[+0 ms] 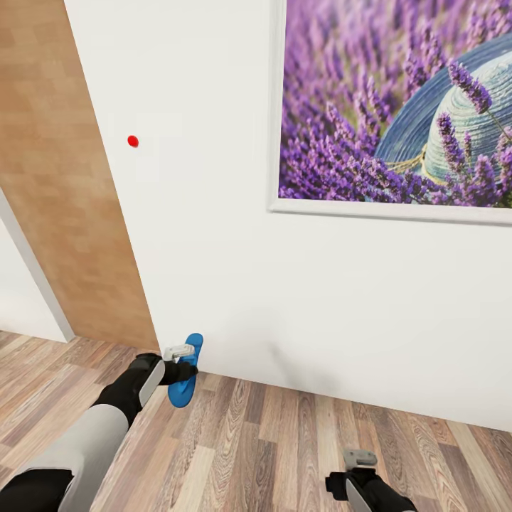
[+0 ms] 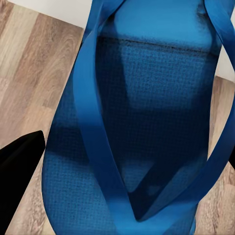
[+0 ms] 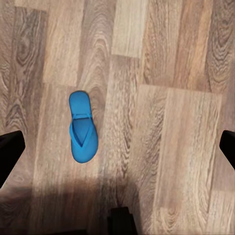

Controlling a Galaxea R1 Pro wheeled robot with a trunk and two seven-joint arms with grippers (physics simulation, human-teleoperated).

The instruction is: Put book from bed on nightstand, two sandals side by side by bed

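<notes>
Your left gripper (image 1: 186,361) is clamped on one bright blue flat flip-flop sandal (image 1: 188,371), held above the wooden plank floor (image 1: 284,441) at 11 o'clock; your right gripper (image 1: 359,462) has jaws apart (fingers wide), the second blue sandal (image 3: 82,127) lying flat on the planks below it.

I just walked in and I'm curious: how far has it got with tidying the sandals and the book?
Nothing looks finished. In hand: the left gripper holds one blue sandal above the wood floor by a white wall. The second sandal lies flat on the floor beneath the open right gripper. Left: pairing them beside the bed and moving the book.
</notes>
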